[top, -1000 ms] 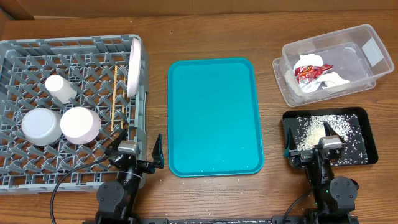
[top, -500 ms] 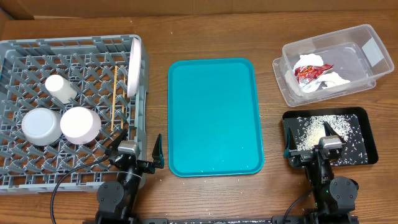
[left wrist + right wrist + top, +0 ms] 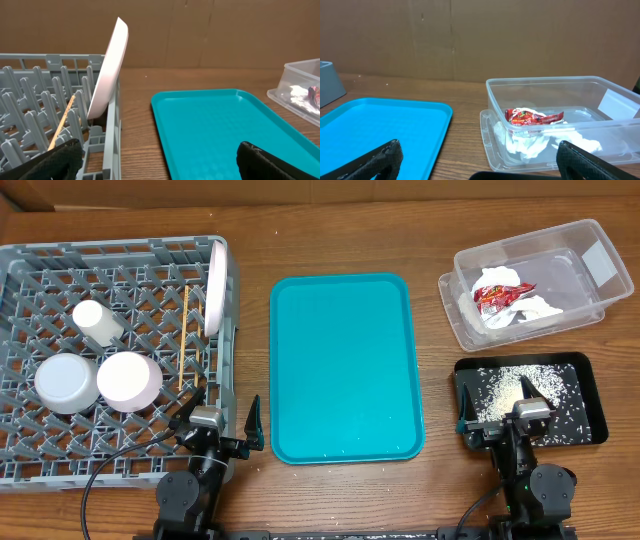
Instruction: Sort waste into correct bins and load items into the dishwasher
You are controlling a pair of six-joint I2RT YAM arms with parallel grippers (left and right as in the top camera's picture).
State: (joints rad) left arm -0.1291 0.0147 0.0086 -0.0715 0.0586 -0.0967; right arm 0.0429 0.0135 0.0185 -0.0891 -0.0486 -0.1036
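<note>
The grey dish rack (image 3: 30, 465) at the left holds a white plate (image 3: 214, 288) on edge, two upturned bowls (image 3: 66, 382) (image 3: 129, 380), a cup (image 3: 97, 322) and chopsticks (image 3: 187, 330). The clear tub (image 3: 603, 298) at the back right holds the red wrapper (image 3: 497, 294) and white tissue (image 3: 532, 308). The black tray (image 3: 592, 395) holds rice (image 3: 493, 392). My left gripper (image 3: 218, 423) is open and empty by the rack's front right corner. My right gripper (image 3: 497, 410) is open and empty over the black tray's near left edge. The brown lump is not distinguishable.
A large teal tray (image 3: 345, 365) lies in the middle with a few rice grains near its front edge. The left wrist view shows the plate (image 3: 110, 70), chopsticks (image 3: 62, 122) and teal tray (image 3: 220, 125). The right wrist view shows the tub (image 3: 545, 80) and wrapper (image 3: 532, 117).
</note>
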